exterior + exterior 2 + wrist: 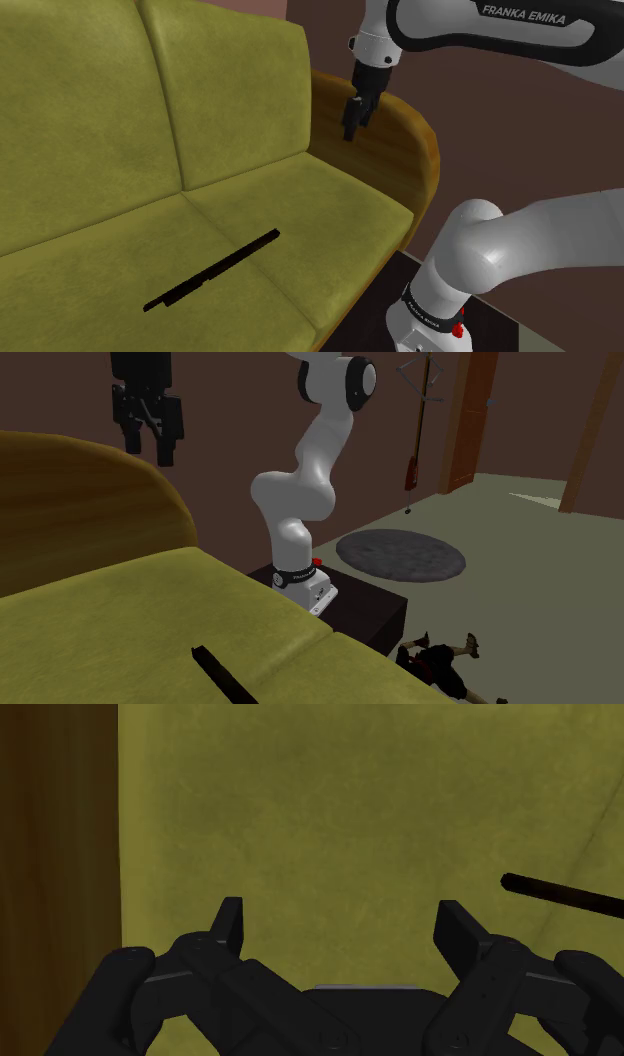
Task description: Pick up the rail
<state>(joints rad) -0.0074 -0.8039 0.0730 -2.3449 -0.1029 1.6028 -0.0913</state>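
Observation:
The rail (212, 270) is a long thin black bar lying flat on the olive sofa seat (300, 215), slanted across the seam between two cushions. One end of the rail (225, 678) shows in the second exterior view, and its tip (562, 894) shows in the wrist view beyond one finger. My black gripper (354, 124) hangs high over the seat cushion, beside the sofa's wooden armrest (400, 135), well above and away from the rail. In the wrist view the fingers (231, 925) stand wide apart with only cushion between them. The gripper (149, 450) holds nothing.
The sofa's back cushions (120, 90) rise behind the seat. My stand (340, 607) sits beside the sofa's end. On the floor lie a round grey rug (400, 555) and a small dark figure (440, 657). A brown wall and wooden door frame (475, 417) stand behind.

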